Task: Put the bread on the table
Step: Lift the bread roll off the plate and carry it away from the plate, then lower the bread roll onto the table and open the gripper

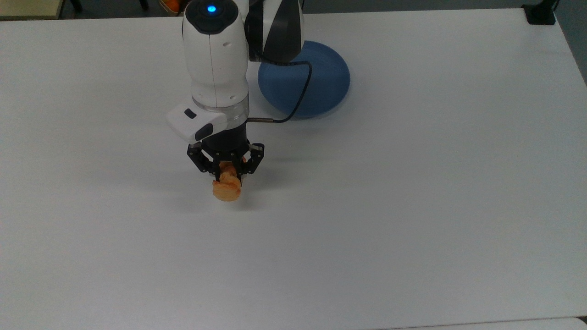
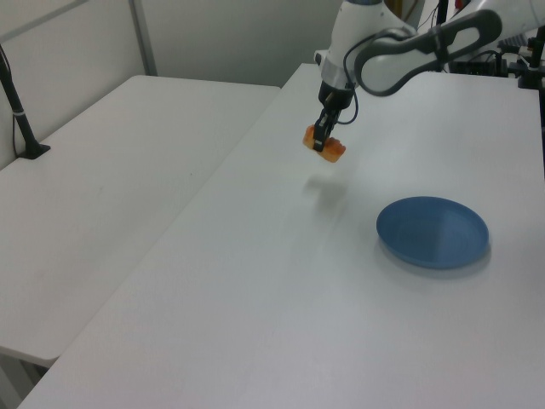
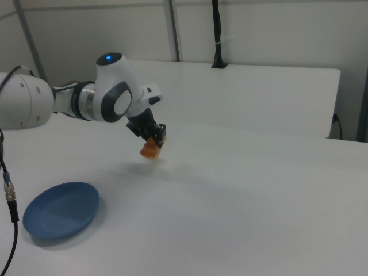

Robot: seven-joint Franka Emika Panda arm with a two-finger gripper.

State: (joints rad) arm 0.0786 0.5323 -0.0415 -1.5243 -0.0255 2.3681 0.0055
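We see the end effector [image 1: 225, 176] closed on the bread [image 1: 226, 187], its two fingers pinching the middle of the loaf while the ends stick out to either side of them. In the left view the bread [image 2: 324, 146] is held clear of the worktop [image 2: 281, 281], with its shadow falling on the surface beneath; in the right view it [image 3: 150, 149] likewise hangs in the air, well apart from the blue plate [image 3: 43, 221]. We judge the carrying step to be under way, with lowering and release not yet done.

The loaf looks light and probably soft, with a lumpy top that could dent or crumble under a firm squeeze. We would take it across its narrow width, near the middle, so that it hangs level. Held as it is, it appears tilted, so we expect it may roll slightly on release unless it is set down close to the worktop [image 1: 412, 206].
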